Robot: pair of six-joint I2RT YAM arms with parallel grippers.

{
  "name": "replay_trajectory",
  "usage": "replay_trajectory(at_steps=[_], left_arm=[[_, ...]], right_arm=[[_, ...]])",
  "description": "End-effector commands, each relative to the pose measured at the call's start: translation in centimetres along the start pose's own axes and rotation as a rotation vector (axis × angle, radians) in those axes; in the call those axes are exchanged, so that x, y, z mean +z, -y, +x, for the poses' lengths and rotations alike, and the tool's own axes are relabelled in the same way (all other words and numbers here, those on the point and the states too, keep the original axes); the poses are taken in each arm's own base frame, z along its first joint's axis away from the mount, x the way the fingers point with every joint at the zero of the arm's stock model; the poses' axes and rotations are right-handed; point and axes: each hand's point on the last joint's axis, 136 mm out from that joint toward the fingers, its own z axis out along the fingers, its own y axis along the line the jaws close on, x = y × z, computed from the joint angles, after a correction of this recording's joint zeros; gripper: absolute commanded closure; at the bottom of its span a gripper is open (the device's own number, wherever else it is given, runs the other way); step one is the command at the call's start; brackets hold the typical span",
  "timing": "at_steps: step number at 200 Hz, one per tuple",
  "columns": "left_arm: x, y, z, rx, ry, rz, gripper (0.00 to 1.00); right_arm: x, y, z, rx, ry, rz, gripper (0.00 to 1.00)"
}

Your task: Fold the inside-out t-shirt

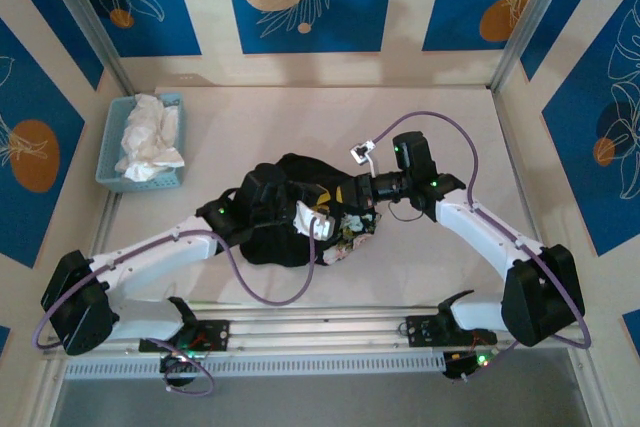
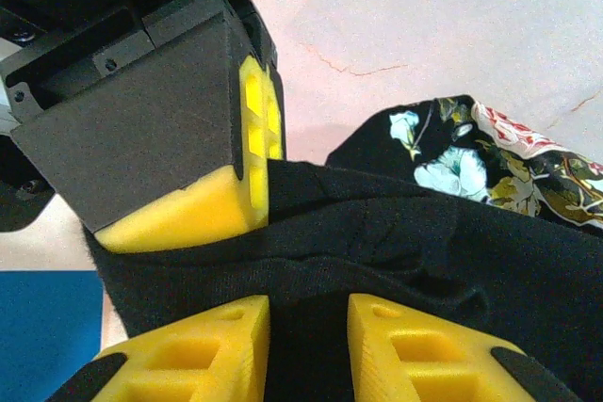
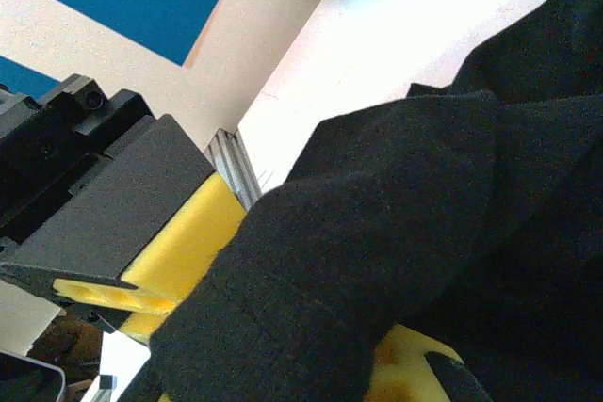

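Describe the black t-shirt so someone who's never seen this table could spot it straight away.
At the middle of the pale table, two white arms meet. The black t-shirt lies bunched there, pinched by the right gripper. Unlike the white garment in the blue basket at the far left, it is dark, with a flowered patch showing at one edge.

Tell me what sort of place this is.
Probably a robot test cell: a pale table fenced by aluminium posts and blue patterned backdrop panels, with two white arms bolted at its near edge, working a black t-shirt.
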Motion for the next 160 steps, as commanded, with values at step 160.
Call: replay_trajectory(at_steps=[160], left_arm=[[0.5,-2.2,-0.2,-0.006,0.008,-0.120,1.00]], right_arm=[[0.0,-0.7,0.4,0.021,-0.023,-0.060,1.00]])
